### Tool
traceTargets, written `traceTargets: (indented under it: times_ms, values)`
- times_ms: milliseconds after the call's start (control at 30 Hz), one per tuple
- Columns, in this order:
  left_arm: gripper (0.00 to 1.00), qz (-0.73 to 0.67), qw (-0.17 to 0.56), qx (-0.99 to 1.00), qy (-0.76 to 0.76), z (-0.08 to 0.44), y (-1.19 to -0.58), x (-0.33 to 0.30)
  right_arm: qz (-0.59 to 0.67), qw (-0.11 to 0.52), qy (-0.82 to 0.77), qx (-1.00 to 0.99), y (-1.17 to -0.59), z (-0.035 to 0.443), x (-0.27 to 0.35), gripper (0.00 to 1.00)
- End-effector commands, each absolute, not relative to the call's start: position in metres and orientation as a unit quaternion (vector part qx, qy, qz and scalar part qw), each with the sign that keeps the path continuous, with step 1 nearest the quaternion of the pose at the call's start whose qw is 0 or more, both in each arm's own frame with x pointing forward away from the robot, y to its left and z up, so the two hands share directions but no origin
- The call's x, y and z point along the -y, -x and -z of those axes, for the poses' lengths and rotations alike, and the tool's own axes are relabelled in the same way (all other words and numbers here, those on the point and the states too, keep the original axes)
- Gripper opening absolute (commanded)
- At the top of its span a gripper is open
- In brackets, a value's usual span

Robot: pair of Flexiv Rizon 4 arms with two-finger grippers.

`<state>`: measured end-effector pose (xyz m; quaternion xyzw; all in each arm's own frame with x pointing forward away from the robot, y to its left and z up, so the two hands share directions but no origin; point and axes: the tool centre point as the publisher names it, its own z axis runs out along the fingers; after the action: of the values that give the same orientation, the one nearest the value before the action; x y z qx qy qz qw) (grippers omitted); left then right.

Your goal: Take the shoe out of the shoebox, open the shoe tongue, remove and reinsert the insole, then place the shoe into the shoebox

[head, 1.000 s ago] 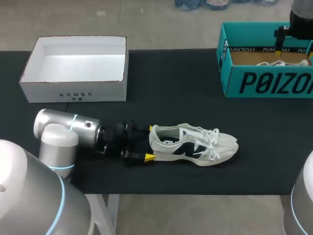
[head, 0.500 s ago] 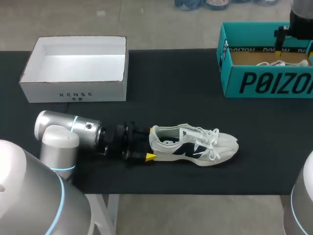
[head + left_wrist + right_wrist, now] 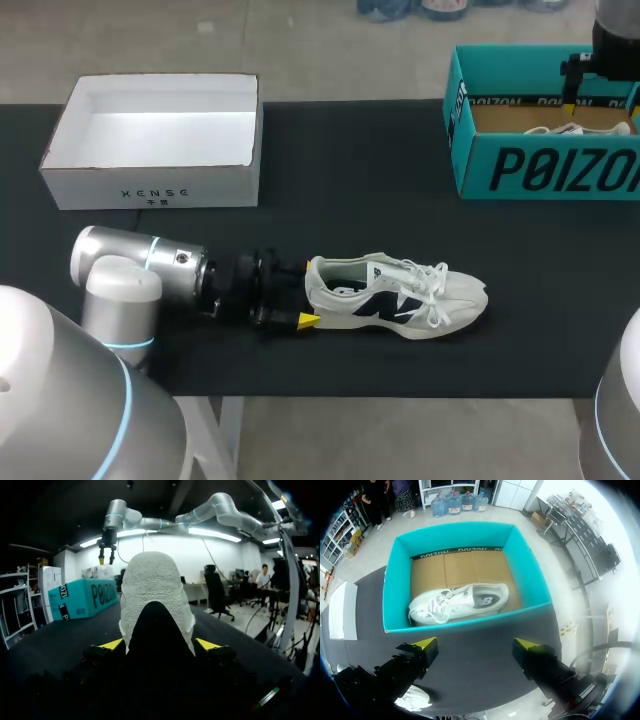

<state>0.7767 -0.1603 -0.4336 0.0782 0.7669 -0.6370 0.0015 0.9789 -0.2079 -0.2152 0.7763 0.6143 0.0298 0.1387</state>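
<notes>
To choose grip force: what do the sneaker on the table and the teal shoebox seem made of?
The sneaker: probably textile, matte; its heel shows nubby weave in the left wrist view. The teal shoebox: likely cardboard, matte print outside, bare brown board on its floor.

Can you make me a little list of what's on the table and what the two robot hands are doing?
shoe out: white sneaker with dark side patch, on the black table
left hand: closed on that sneaker's heel
right hand: open, hovering above the teal cardboard shoebox
inside teal box: second white sneaker
other box: white cardboard box, open top, far left side
</notes>
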Motion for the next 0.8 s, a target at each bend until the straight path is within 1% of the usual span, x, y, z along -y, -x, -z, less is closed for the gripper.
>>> traceTargets:
  times_ms: [33,133,367,467,533,800]
  values:
    - [0.0,0.636,0.003,-0.767,-0.078,0.436,-0.776,0.163,-0.031,0.139,-0.776,-0.614,-0.978,0.216,0.208,1.0]
    - [0.0,0.636,0.003,-0.767,-0.078,0.436,-0.776,0.163,-0.016,0.149,-0.785,-0.601,-0.967,0.212,0.192,1.0]
    - [0.0,0.636,0.003,-0.767,-0.078,0.436,-0.776,0.163,0.048,0.139,-0.832,-0.534,-0.916,0.208,0.159,1.0]
    - [0.0,0.636,0.003,-0.767,-0.078,0.436,-0.776,0.163,0.061,0.137,-0.832,-0.534,-0.893,0.214,0.136,1.0]
    - [0.0,0.636,0.003,-0.767,-0.078,0.436,-0.776,0.163,0.064,0.123,-0.826,-0.546,-0.881,0.22,0.117,1.0]
    - [0.0,0.636,0.003,-0.767,-0.078,0.436,-0.776,0.163,0.078,0.097,-0.812,-0.57,-0.846,0.247,0.049,1.0]
